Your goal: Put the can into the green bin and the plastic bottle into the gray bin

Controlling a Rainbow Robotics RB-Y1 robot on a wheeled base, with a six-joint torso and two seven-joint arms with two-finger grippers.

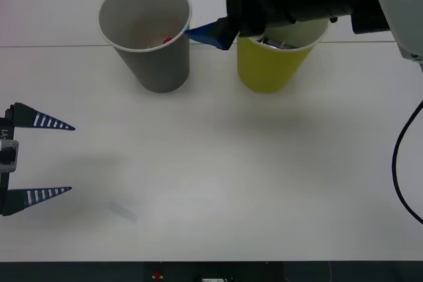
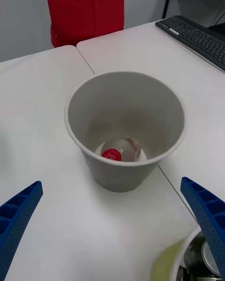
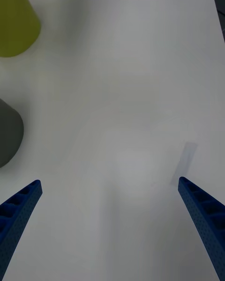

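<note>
Right end effector: sits at the upper middle of the front view, above the green bin and reaching toward the gray one; its blue fingers are spread wide with nothing between them, which fits a release already made over a bin.
Left end effector: waits low at the left edge of the front view, fingers wide apart and empty, well clear of both bins so it does not crowd the working arm.
Can: lies inside the green bin, its shiny metal just visible past the rim at the lower right of the right wrist view.
Green bin: stands upright on the desk at the upper middle right of the front view, partly under the right arm.
Plastic bottle: rests at the bottom of the gray bin, red cap facing up toward the mouth.
Gray bin: stands upright just beside the green bin, at the upper left of the front view, mouth open to the camera.
Desk: white, bare in front of the bins apart from a faint pale strip at the lower left.
Judgement: both items appear sorted; only withdrawal seems left.
</note>
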